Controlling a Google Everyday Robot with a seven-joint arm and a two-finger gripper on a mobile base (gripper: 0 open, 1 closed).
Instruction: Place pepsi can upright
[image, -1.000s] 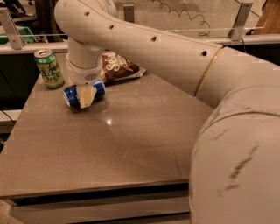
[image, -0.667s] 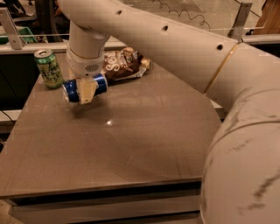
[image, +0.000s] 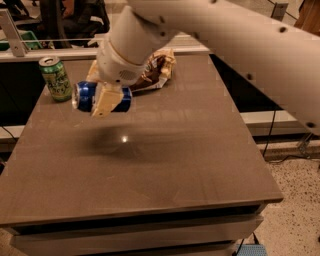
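Note:
The pepsi can (image: 86, 96) is blue with a silver end. It lies on its side in the air, well above the brown table (image: 165, 165), with its shadow on the tabletop below. My gripper (image: 106, 101), with cream-coloured fingers, is shut on the pepsi can across its middle. The white arm comes down to it from the upper right.
A green can with yellow markings (image: 55, 78) stands upright at the table's back left, close to the held can. A crumpled snack bag (image: 156, 72) lies at the back, partly behind my arm. A rail and dark furniture stand behind the table.
My gripper has lifted the pepsi can off the table; it now hangs clear above the surface, still lying sideways. The green can and the bag have not moved.

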